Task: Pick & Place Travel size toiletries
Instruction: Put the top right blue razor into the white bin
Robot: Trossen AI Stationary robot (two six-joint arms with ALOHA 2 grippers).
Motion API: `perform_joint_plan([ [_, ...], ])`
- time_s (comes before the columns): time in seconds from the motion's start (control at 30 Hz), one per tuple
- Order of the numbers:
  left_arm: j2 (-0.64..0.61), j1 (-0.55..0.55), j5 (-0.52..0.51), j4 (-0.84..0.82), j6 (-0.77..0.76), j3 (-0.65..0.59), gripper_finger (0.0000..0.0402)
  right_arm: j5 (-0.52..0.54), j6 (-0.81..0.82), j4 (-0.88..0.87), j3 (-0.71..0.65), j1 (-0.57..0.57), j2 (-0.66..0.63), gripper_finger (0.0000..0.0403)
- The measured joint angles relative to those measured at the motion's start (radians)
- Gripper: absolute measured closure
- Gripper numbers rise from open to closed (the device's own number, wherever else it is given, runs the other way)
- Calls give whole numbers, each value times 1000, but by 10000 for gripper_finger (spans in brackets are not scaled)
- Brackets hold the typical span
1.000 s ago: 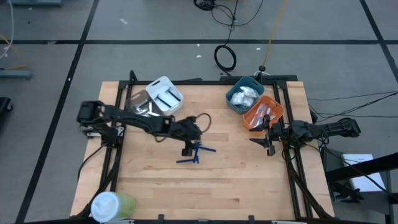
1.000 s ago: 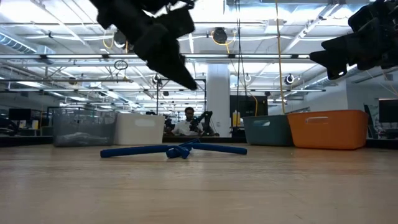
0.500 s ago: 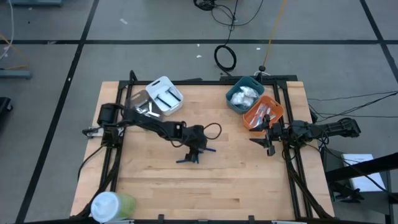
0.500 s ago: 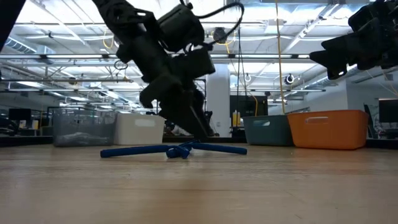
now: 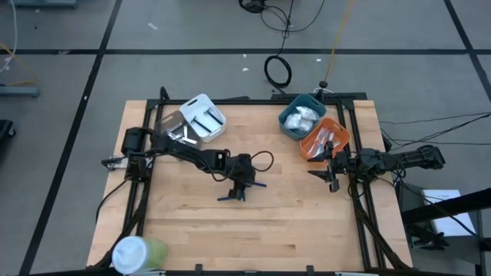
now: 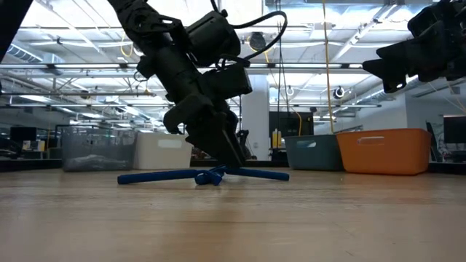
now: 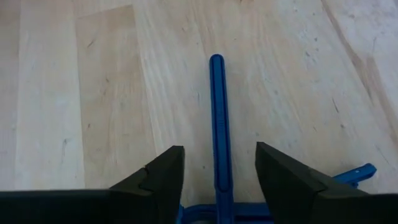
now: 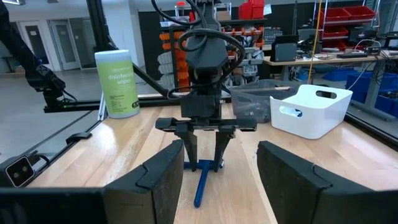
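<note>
Beside the single lidded green cup [image 5: 135, 252] on the wooden table stood four bins, one each white [image 5: 202, 115], clear [image 5: 172, 128], teal [image 5: 300, 108] and orange [image 5: 330, 130], plus three dark blue sticks [image 5: 234, 196].

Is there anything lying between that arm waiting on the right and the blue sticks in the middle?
No. From above, only bare wooden table separates the right gripper from the blue sticks, where the left gripper works.

left claw [image 7: 216, 180] lowered from above table to straddle blue sticks [image 7: 217, 134], narrowing
</note>
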Motion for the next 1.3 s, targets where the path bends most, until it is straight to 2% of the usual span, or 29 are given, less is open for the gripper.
perform_joint_plan([
  [0.2, 0, 0, 0, 0, -37, 0, 264, 0, 0, 0, 0, 0, 0, 211],
  [0.33, 14, -5, -1, -2, -69, 0, 285, 0, 0, 0, 0, 0, 0, 211],
  [0.53, 53, -11, -8, -11, -79, 2, 289, 0, 0, 0, 0, 0, 0, 211],
  [0.77, 53, -11, -99, -21, -77, 2, 289, 0, 0, -1, 0, 0, 0, 211],
  [1.0, 52, -10, -101, -41, -69, 2, 296, 0, 0, 0, 0, 0, 0, 211],
  [1.1, 51, -10, -99, -58, -76, 2, 322, 0, 0, 0, 0, 0, 0, 211],
  [1.23, 51, -10, -97, -63, -85, 2, 378, 0, 0, 0, 0, 0, 0, 211],
  [1.3, 51, -9, -98, -64, -95, 2, 388, 0, 0, 0, 0, 0, 0, 211],
])
